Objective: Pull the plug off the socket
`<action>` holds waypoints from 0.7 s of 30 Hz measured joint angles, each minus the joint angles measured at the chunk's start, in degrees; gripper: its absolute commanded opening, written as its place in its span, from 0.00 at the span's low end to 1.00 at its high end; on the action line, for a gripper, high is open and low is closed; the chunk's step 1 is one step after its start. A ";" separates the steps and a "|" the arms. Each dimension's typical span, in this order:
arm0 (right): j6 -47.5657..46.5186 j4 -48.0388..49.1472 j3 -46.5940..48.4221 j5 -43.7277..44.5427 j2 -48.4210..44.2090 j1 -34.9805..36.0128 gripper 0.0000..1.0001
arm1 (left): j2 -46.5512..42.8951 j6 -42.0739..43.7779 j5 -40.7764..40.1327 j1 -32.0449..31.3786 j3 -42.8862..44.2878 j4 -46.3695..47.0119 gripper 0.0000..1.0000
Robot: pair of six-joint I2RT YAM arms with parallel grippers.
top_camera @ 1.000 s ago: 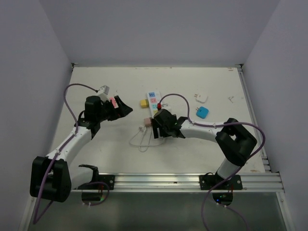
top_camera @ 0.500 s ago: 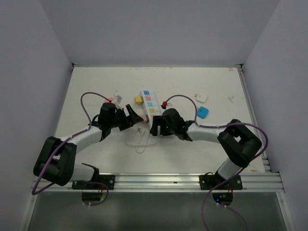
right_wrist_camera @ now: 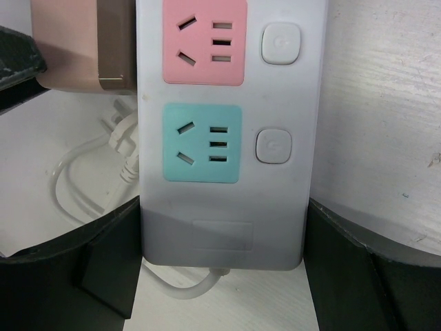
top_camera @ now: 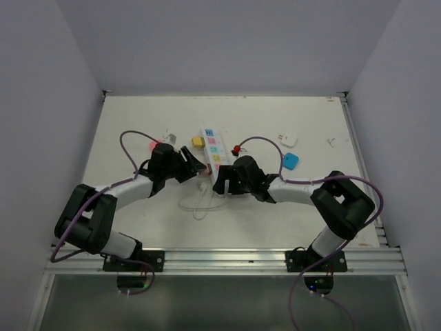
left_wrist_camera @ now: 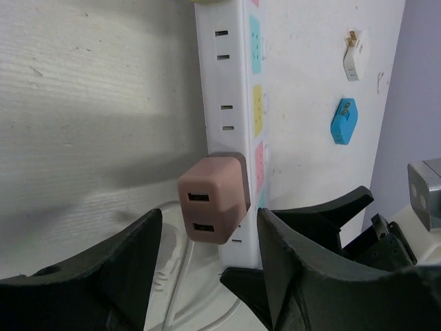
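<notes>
Plug (dusty pink) sits between fingers of spread left gripper; right gripper clamps socket; blue adapter well apart.

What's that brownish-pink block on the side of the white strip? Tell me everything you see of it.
The plug is a small dusty-pink cube, plastic-looking, with rounded corners and two rectangular ports on its outer face. It is pushed into the side of the power strip near the cord end, between the open left fingers, untouched.
</notes>
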 measured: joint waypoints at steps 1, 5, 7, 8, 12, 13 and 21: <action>0.09 0.11 -0.02 0.00 0.04 0.00 0.00 | 0.63 -0.37 -0.20 -0.07 0.35 0.02 0.60; 0.33 0.35 -0.04 -0.11 0.11 0.00 0.00 | 2.47 -1.33 -0.61 -0.76 1.44 0.20 0.55; 0.39 0.46 -0.04 -0.15 0.13 0.00 0.00 | 2.75 -1.44 -0.81 -1.40 1.66 0.28 0.50; 0.39 0.46 -0.04 -0.15 0.15 0.00 0.00 | 2.80 -1.55 -0.85 -1.70 1.68 0.35 0.46; 0.61 0.83 -0.04 -0.04 0.46 -0.07 0.00 | 2.95 -2.14 -1.70 -2.43 1.73 0.68 0.29; 0.74 0.98 -0.04 0.00 0.48 -0.13 0.00 | 2.95 -2.32 -1.88 -2.45 1.77 1.01 0.23; 1.36 1.38 0.02 0.92 0.81 -0.11 0.00 | 3.17 -2.32 -2.93 -2.60 1.92 1.64 0.00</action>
